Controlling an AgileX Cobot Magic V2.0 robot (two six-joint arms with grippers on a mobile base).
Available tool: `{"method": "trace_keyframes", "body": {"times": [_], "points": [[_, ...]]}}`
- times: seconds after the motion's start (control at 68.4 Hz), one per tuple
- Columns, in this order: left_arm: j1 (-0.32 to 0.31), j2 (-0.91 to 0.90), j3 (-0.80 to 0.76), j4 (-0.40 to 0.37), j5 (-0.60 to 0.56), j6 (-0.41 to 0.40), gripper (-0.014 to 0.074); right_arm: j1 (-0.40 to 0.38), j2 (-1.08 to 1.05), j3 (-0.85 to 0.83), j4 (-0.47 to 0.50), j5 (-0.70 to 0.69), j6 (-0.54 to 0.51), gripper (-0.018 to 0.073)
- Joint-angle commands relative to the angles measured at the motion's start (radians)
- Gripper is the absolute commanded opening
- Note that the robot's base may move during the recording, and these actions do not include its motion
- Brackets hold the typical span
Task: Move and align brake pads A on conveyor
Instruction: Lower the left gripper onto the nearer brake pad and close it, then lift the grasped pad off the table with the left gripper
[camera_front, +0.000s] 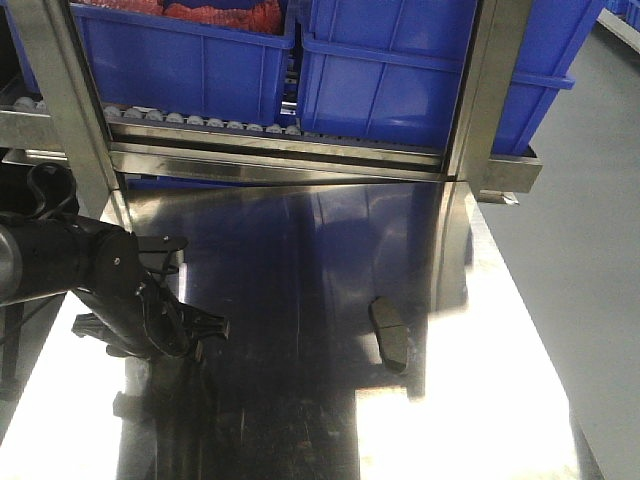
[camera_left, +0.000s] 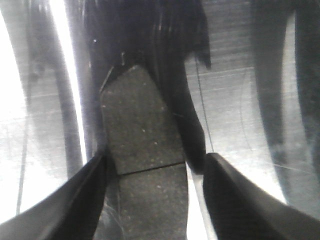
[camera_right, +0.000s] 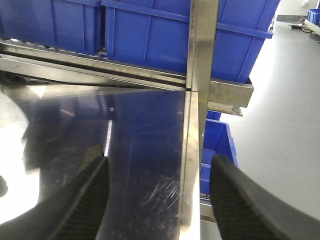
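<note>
Left tool (camera_left: 156, 157) was spread open and parked over one of the brake pads A (camera_left: 140, 130), friction face up. The jaws stood either side of its long edges, one right against it and the other with a clear gap, so nothing was clamped yet imo. That pad lay flat on the shiny steel surface (camera_front: 300, 260), out in front of the rack of blue bins (camera_front: 400, 70). A second pad (camera_front: 390, 333) sat well apart from it, roughly as far out from the rack and pointing loosely toward it. These looked stiff and dense, metal-backed, and I'd bet they skate on polished steel. So I'd pinch across the short width near the centre groove, not at the tapered ends. Right tool (camera_right: 160, 161) was wide open and held nothing, up near the surface's side rim (camera_right: 187, 150) that runs to the rack. Past that rim it dropped to the floor (camera_right: 280, 100). There was plenty of bare steel between the pads. The only conveyor in view was the rollers under the blue bins.
</note>
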Motion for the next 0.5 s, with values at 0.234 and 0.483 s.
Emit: {"method": "trace_keyframes", "body": {"times": [0.234,0.483], "points": [[-0.003,0.001,-0.018,0.017,-0.05,-0.009,0.0185,-0.006,0.012,-0.025,0.001,-0.069,-0.002,0.0423],[-0.003,-0.014,-0.018,0.02,-0.049,-0.004,-0.0009,-0.006,0.012,-0.025,0.001,-0.07,-0.002,0.0423]]}}
